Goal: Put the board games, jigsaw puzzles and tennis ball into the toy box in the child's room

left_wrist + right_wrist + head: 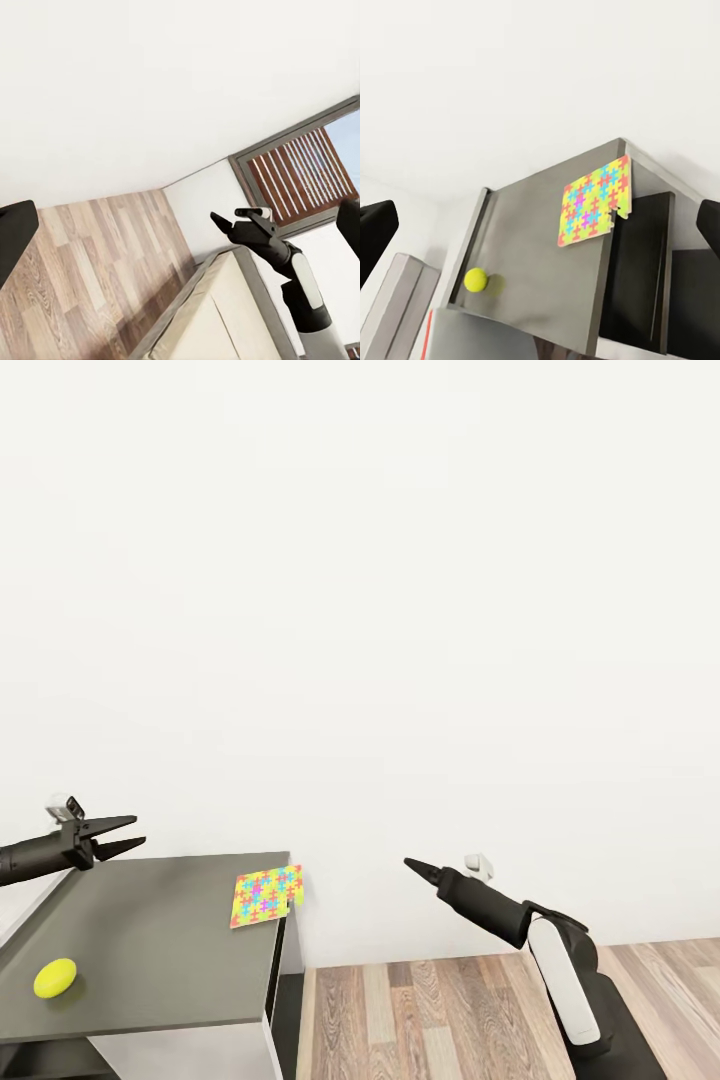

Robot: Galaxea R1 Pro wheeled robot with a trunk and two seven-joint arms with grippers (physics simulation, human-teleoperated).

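Observation:
A dark grey table [150, 960] stands at the lower left of the head view. On its far right corner lies a colourful jigsaw puzzle [266, 895], sticking slightly over the edge; it is seen again in the right wrist view [592, 202]. A yellow tennis ball [55, 978] [475, 279] rests near the table's front left. Above the table's far left side hovers my left gripper [137, 833], open and empty. My right gripper [408, 863] hangs in the air to the right of the table over the floor, its fingers [375, 232] spread wide with nothing between them.
A bare white wall rises behind the table. Wooden floor [450, 1010] lies to the right of it. The left wrist view has a window with slatted blinds [300, 176], my right arm [300, 277] and a pale panel with a grey edge [217, 315].

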